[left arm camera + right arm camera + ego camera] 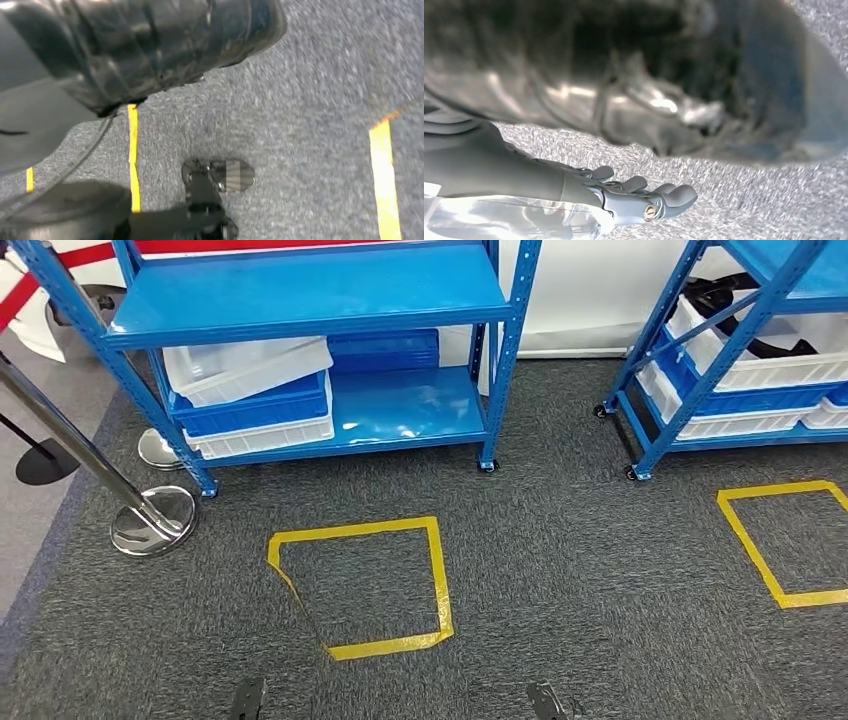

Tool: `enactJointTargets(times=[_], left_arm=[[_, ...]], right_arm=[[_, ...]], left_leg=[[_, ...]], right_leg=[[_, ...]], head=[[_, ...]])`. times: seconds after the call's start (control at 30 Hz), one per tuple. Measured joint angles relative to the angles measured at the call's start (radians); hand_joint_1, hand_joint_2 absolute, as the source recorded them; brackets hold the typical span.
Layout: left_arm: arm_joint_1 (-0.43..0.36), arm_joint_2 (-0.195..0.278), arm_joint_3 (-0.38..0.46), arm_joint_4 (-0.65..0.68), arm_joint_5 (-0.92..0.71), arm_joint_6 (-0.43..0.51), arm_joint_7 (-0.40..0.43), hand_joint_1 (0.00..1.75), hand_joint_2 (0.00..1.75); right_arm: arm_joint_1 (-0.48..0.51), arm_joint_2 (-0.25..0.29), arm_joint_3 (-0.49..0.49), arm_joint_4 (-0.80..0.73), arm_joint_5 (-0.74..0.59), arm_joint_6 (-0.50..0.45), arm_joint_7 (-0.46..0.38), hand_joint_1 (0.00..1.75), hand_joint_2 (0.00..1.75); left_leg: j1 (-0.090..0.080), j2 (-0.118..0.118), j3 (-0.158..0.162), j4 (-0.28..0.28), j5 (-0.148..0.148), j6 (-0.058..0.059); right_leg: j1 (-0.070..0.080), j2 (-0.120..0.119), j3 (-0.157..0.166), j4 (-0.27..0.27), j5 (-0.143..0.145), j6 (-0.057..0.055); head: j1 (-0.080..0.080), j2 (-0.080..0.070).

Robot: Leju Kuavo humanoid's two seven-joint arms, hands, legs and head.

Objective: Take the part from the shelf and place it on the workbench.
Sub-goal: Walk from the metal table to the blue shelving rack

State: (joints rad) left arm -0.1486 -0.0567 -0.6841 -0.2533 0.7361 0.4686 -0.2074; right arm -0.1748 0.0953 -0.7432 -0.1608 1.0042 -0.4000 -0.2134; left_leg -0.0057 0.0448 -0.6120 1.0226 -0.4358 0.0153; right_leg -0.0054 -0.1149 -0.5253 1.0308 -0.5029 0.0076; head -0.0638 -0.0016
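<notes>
Parts look like they're sitting in the right-hand shelf (700, 350), where something dark is lying in a white bin (770, 355) on top of the stack on the bottom level. I can't make out exactly what it is from this far away, so take that as a guess. No workbench anywhere in the head view.

Robot is standing on grey carpet (560, 540) with both arms hanging. Right hand (644, 200) is holding nothing, fingers loosely extended and a bit apart, pointing at the floor. Left hand I honestly can't tell; its wrist view is looking at carpet and yellow tape, with no clear fingers.

So the step in hand is really just the approach. My take: it should be lining itself up on the yellow floor square (785, 540) in front of the right shelf before lifting an arm, since the bin is well out of reach from here.

Other stuff around: a second blue shelf (310, 300) straight ahead with stacked white and blue bins (255, 400) low down, another yellow tape square (370, 585) in front of it, and a chrome stanchion (150, 520) off to the left. The shelf's diagonal brace (720, 315) is crossing in front of that bin, which could get in the way of a reach.
</notes>
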Motion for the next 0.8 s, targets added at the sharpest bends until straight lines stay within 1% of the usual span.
enactJointTargets(times=[0.03,0.07,0.1,0.13,0.17,0.2,0.23,0.27,0.3,0.33,0.37,0.4,0.43,0.47,0.5,0.53,0.57,0.6,0.67,0.7,0.73,0.77,0.8], left_arm=[[0.002,0.001,0.000,0.000,0.000,0.001,0.001,0.00,0.00],[0.003,0.002,-0.001,0.000,0.000,0.001,0.001,0.00,0.00],[0.002,0.002,-0.002,0.000,-0.001,0.002,0.002,0.00,0.00],[0.001,0.002,-0.004,0.000,-0.001,0.002,0.002,0.00,0.00],[-0.001,0.002,-0.007,0.000,-0.001,0.002,0.002,0.00,0.00],[-0.001,0.002,-0.010,0.000,-0.001,0.001,0.003,0.00,0.00],[-0.001,0.002,-0.013,0.000,-0.001,0.001,0.003,0.00,0.00],[0.000,0.002,-0.015,0.000,-0.001,0.001,0.003,0.00,0.00],[0.001,0.002,-0.016,0.000,-0.001,0.001,0.003,0.00,0.00],[0.001,0.002,-0.017,0.000,0.000,0.002,0.003,0.00,0.00],[0.001,0.003,-0.018,0.000,0.000,0.002,0.003,0.00,0.00],[0.001,0.003,-0.019,0.000,0.002,0.003,0.003,0.00,0.00],[0.001,0.003,-0.020,0.000,0.004,0.005,0.003,0.00,0.00],[0.003,0.003,-0.021,0.000,0.006,0.007,0.002,0.00,0.00],[0.004,0.003,-0.022,0.000,0.008,0.009,0.002,0.00,0.00],[0.006,0.003,-0.022,0.000,0.009,0.011,0.001,0.00,0.00],[0.006,0.003,-0.022,0.000,0.009,0.013,0.001,0.00,0.00],[0.006,0.003,-0.023,0.000,0.010,0.014,0.000,0.00,0.00],[0.004,0.002,-0.023,0.000,0.009,0.014,0.000,0.00,0.00],[0.004,0.002,-0.023,0.000,0.008,0.013,0.000,0.00,0.00],[0.005,0.002,-0.024,0.000,0.007,0.012,0.000,0.00,0.00],[0.005,0.002,-0.024,0.000,0.005,0.010,0.000,0.00,0.00],[0.005,0.004,-0.025,0.000,0.003,0.009,0.000,0.00,0.00]], right_arm=[[-0.001,0.000,0.000,0.000,-0.001,-0.005,0.003,0.00,0.00],[-0.001,0.000,0.001,0.000,-0.002,-0.012,0.007,0.00,0.00],[-0.001,0.000,0.001,-0.001,-0.003,-0.018,0.011,0.00,0.00],[0.000,0.000,0.001,-0.001,-0.004,-0.023,0.013,0.00,0.00],[0.002,0.000,0.001,-0.001,-0.004,-0.025,0.015,0.00,0.00],[0.005,0.000,0.001,-0.001,-0.005,-0.026,0.016,0.00,0.00],[0.007,0.000,0.001,-0.001,-0.005,-0.026,0.016,0.00,0.00],[0.008,0.000,0.001,-0.001,-0.005,-0.027,0.016,0.00,0.00],[0.009,-0.001,0.001,-0.001,-0.005,-0.027,0.016,0.00,0.00],[0.009,-0.001,0.001,-0.001,-0.007,-0.028,0.017,0.00,0.00],[0.008,-0.002,0.001,-0.001,-0.012,-0.030,0.018,0.00,0.00],[0.007,-0.002,0.001,-0.001,-0.019,-0.031,0.020,0.00,0.00],[0.006,-0.002,0.001,-0.001,-0.027,-0.034,0.023,0.00,0.00],[0.004,-0.002,0.001,-0.001,-0.033,-0.035,0.025,0.00,0.00],[0.004,-0.002,0.001,-0.001,-0.038,-0.036,0.027,0.00,0.00],[0.004,-0.002,0.001,-0.001,-0.040,-0.037,0.029,0.00,0.00],[0.004,-0.002,0.001,-0.001,-0.041,-0.038,0.031,0.00,0.00],[0.004,-0.002,0.001,-0.001,-0.041,-0.039,0.033,0.00,0.00],[0.004,-0.003,0.001,-0.001,-0.040,-0.040,0.037,0.00,0.00],[0.004,-0.003,0.001,-0.001,-0.038,-0.039,0.040,0.00,0.00],[0.004,-0.003,0.001,-0.001,-0.037,-0.037,0.045,0.00,0.00],[0.005,-0.003,0.001,-0.001,-0.035,-0.033,0.049,0.00,0.00],[0.004,-0.003,0.001,-0.001,-0.035,-0.030,0.052,0.00,0.00]], left_leg=[[0.003,-0.009,0.003,-0.006,0.003,0.005],[0.006,-0.017,0.007,-0.012,0.006,0.011],[0.009,-0.024,0.010,-0.018,0.008,0.017],[0.010,-0.031,0.010,-0.020,0.009,0.021],[0.010,-0.039,0.010,-0.019,0.009,0.024],[0.010,-0.048,0.010,-0.019,0.009,0.025],[0.010,-0.057,0.010,-0.018,0.008,0.025],[0.010,-0.066,0.010,-0.017,0.007,0.024],[0.011,-0.076,0.011,-0.014,0.006,0.022],[0.012,-0.083,0.010,-0.010,0.004,0.019],[0.011,-0.090,0.008,-0.002,0.000,0.013],[0.010,-0.095,0.004,0.004,-0.002,0.007],[0.009,-0.098,0.001,0.008,-0.004,0.001],[0.009,-0.101,-0.001,0.009,-0.003,-0.004],[0.011,-0.103,-0.002,0.007,-0.003,-0.010],[0.013,-0.099,-0.003,0.011,-0.006,-0.016],[0.014,-0.091,-0.010,0.027,-0.017,-0.021],[0.015,-0.081,-0.026,0.060,-0.037,-0.026],[0.017,-0.063,-0.080,0.173,-0.094,-0.032],[0.018,-0.060,-0.107,0.229,-0.113,-0.034],[0.018,-0.059,-0.125,0.263,-0.117,-0.034],[0.018,-0.058,-0.125,0.262,-0.103,-0.032],[0.017,-0.058,-0.107,0.224,-0.074,-0.027]], right_leg=[[-0.001,0.012,0.001,0.003,-0.006,0.005],[-0.003,0.032,-0.004,0.020,-0.020,0.010],[-0.006,0.059,-0.020,0.057,-0.043,0.014],[-0.008,0.085,-0.047,0.113,-0.073,0.016],[-0.008,0.098,-0.081,0.180,-0.102,0.017],[-0.009,0.104,-0.112,0.238,-0.119,0.019],[-0.010,0.106,-0.132,0.268,-0.119,0.021],[-0.012,0.107,-0.136,0.262,-0.097,0.023],[-0.015,0.110,-0.121,0.218,-0.061,0.025],[-0.018,0.115,-0.096,0.152,-0.022,0.025],[-0.020,0.122,-0.071,0.089,0.004,0.025],[-0.020,0.128,-0.055,0.046,0.019,0.023],[-0.019,0.132,-0.047,0.025,0.020,0.019],[-0.016,0.133,-0.047,0.021,0.017,0.013],[-0.016,0.132,-0.046,0.021,0.019,0.006],[-0.016,0.130,-0.044,0.019,0.021,-0.001],[-0.017,0.128,-0.042,0.016,0.023,-0.008],[-0.018,0.126,-0.039,0.013,0.025,-0.014],[-0.016,0.120,-0.038,0.012,0.023,-0.021],[-0.015,0.117,-0.038,0.012,0.021,-0.023],[-0.013,0.115,-0.036,0.012,0.018,-0.024],[-0.011,0.114,-0.034,0.012,0.016,-0.024],[-0.010,0.112,-0.030,0.012,0.013,-0.024]], head=[[0.001,0.000],[0.002,0.000],[0.004,0.000],[0.006,0.000],[0.007,0.000],[0.008,0.000],[0.008,0.000],[0.008,0.000],[0.008,0.000],[0.009,0.000],[0.010,0.000],[0.011,0.000],[0.012,0.000],[0.013,0.000],[0.012,0.000],[0.012,0.000],[0.010,0.000],[0.007,0.000],[0.001,0.000],[0.000,0.000],[0.000,0.000],[0.000,0.000],[0.000,0.000]])
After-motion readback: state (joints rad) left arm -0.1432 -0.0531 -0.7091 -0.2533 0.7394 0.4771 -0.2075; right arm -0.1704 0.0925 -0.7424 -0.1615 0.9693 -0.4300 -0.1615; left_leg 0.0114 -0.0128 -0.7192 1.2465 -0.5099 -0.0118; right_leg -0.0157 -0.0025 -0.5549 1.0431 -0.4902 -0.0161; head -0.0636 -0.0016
